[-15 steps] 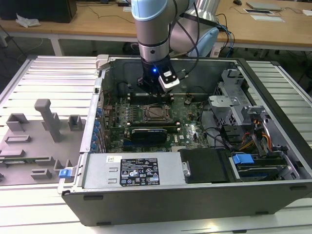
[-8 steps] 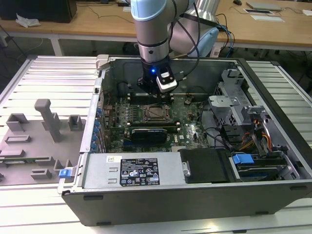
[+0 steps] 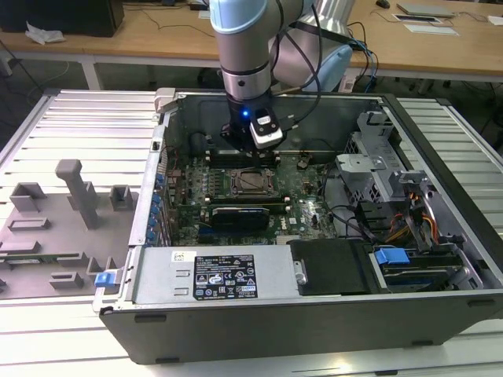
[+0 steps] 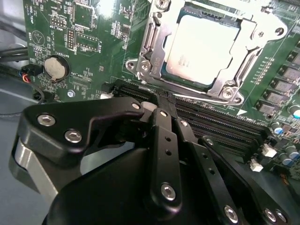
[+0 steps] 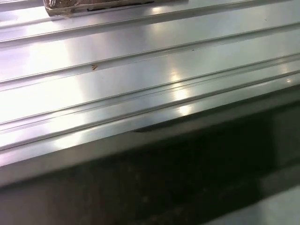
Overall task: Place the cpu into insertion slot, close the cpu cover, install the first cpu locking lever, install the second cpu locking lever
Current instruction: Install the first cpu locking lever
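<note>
The cpu (image 4: 201,49) lies flat in the insertion slot (image 3: 236,183), its silver-grey top showing through the window of the cpu cover (image 4: 228,89). The cover lies down over it. Thin metal levers (image 4: 149,35) run along the frame's sides; whether they are latched I cannot tell. My gripper (image 4: 161,101) is shut with nothing between its black fingers (image 4: 162,140). It hangs just off the socket's edge, over the long black memory slots (image 4: 220,126). In the exterior view the gripper (image 3: 253,153) stands right behind the cpu (image 3: 253,182), inside the open computer case.
The case walls (image 3: 157,157) ring the green motherboard (image 4: 93,51). A black card (image 3: 244,214) sits in front of the socket, with a power supply (image 3: 212,275) along the case's near side and a drive cage with cables (image 3: 393,204) on the exterior view's right. A ribbed metal table (image 5: 140,56) surrounds the case, carrying grey fixtures (image 3: 71,188).
</note>
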You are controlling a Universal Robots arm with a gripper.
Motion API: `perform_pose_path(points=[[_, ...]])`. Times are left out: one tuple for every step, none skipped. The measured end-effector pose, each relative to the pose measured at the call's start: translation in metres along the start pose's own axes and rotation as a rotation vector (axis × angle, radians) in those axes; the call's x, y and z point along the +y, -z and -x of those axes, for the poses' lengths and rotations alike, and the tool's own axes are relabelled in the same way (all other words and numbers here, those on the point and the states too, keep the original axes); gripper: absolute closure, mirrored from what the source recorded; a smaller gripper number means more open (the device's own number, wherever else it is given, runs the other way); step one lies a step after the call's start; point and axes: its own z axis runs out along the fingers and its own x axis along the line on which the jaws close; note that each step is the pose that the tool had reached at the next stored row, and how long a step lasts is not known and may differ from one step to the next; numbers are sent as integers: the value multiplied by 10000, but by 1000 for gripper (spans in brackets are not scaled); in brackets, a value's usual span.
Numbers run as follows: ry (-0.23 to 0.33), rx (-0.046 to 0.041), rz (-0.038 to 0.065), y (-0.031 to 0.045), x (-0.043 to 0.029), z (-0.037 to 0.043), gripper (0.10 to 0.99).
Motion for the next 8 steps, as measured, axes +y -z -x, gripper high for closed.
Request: perform_pose_path(points=[[-65,-7,-10,-1,5,-2,980],[-125,-13,-18,-3,5,-2,980],[-197,-20,-30,-5,5,-2,980],[-249,-26,-39,-8,5,-3,980],[-298,-30,-48,-12,4,-3,980],[-421,-42,-67,-23,3,-5,980],[-595,-60,-95,-40,1,-8,980],[-734,-75,-128,-52,-10,-7,980]])
